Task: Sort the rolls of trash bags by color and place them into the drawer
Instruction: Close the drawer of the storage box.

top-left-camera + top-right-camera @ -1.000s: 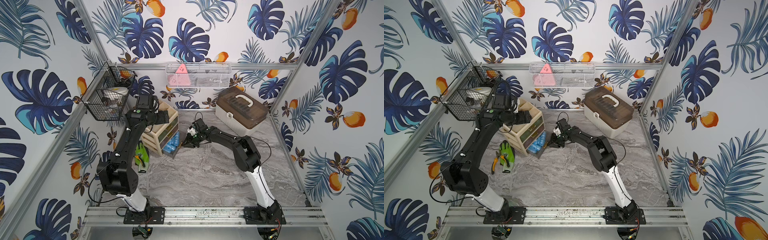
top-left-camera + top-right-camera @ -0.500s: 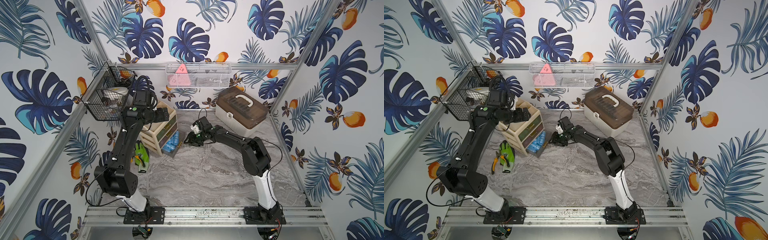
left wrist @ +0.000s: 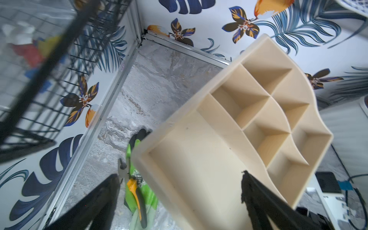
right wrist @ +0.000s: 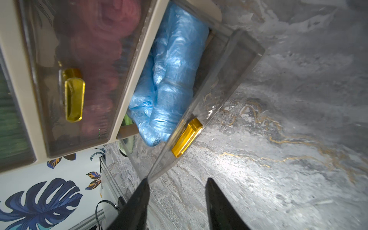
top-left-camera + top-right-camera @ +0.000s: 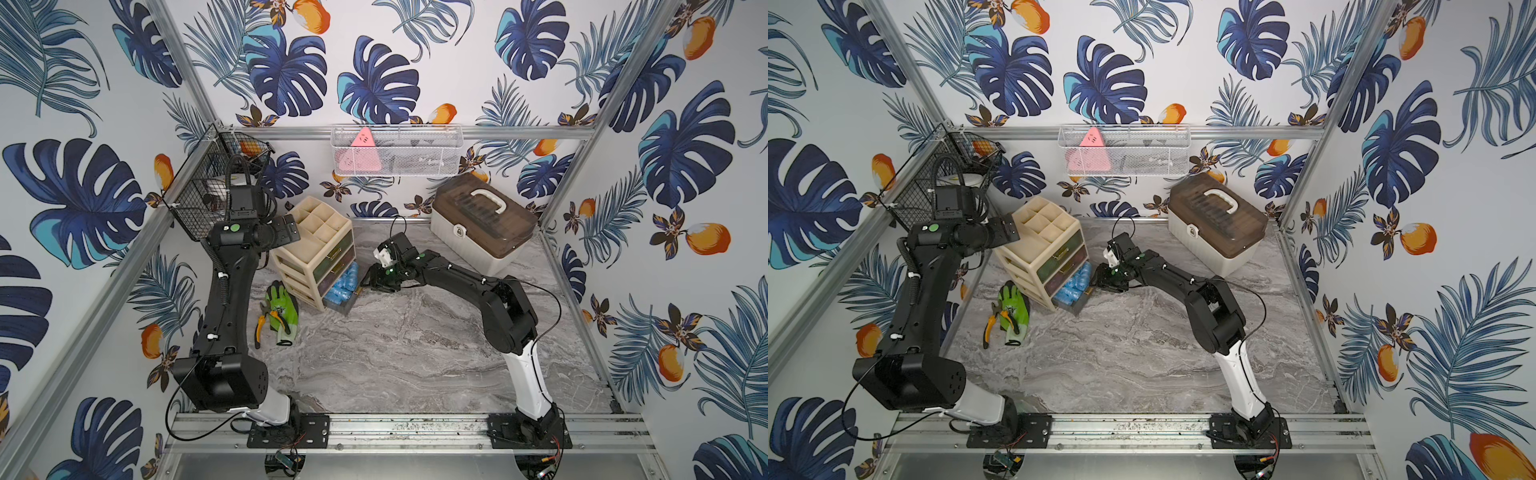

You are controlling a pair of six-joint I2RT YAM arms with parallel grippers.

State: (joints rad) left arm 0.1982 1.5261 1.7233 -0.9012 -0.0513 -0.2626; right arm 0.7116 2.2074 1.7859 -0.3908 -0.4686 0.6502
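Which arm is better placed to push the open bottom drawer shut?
Right. The right gripper sits open in front of the pulled-out bottom drawer, by its gold handle, with the blue rolls already inside. The left gripper is up over the top of the organizer, away from that drawer front.

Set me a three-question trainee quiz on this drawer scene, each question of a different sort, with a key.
1. True or false: the bottom drawer is pulled out.
2. Pick one: the rolls lying in it are A pink, B blue, C green.
3. Fill in: the right tool, its fingers apart in front of that drawer, holds ____.
Key: 1 true; 2 B; 3 nothing.
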